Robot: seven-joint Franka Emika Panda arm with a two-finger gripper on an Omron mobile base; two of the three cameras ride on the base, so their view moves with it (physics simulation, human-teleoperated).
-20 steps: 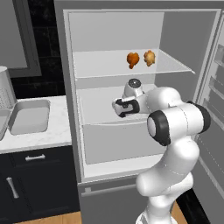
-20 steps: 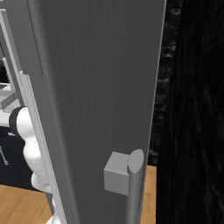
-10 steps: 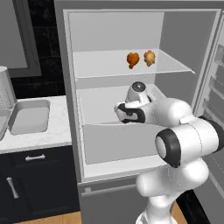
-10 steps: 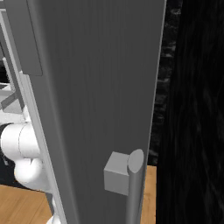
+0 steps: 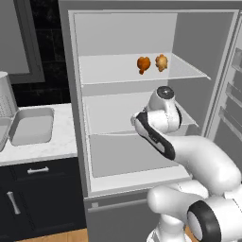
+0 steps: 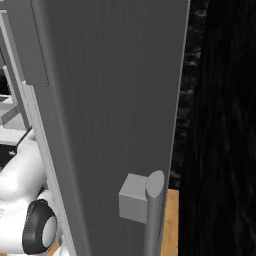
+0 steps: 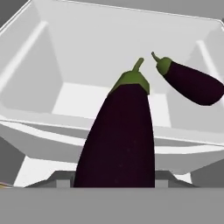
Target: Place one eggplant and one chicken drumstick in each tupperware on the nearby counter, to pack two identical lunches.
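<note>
My gripper (image 5: pixel 138 122) hangs in front of the fridge's middle shelf (image 5: pixel 118 124), shut on a dark purple eggplant (image 7: pixel 120 135) that stands up from its fingers and hides them. A second eggplant (image 7: pixel 192 81) lies further in on the shelf, to the right. Two brown chicken drumsticks (image 5: pixel 143 64) (image 5: pixel 161 62) sit side by side on the upper shelf. On the white counter (image 5: pixel 42 150) to the left of the fridge lies one pale-grey tupperware (image 5: pixel 30 126); the edge of another (image 5: pixel 2 133) shows at the frame's left border.
The open fridge door (image 6: pixel 110 100) with its bar handle (image 6: pixel 152 210) stands close on the right, and its door racks (image 5: pixel 231 94) flank the shelves. Dark cabinet fronts (image 5: pixel 38 189) sit under the counter. A pale canister (image 5: pixel 4 94) stands behind the trays.
The arm has folded, its elbow swinging down toward the lower right. The hand stays at the middle shelf's front, shifted a little right.
</note>
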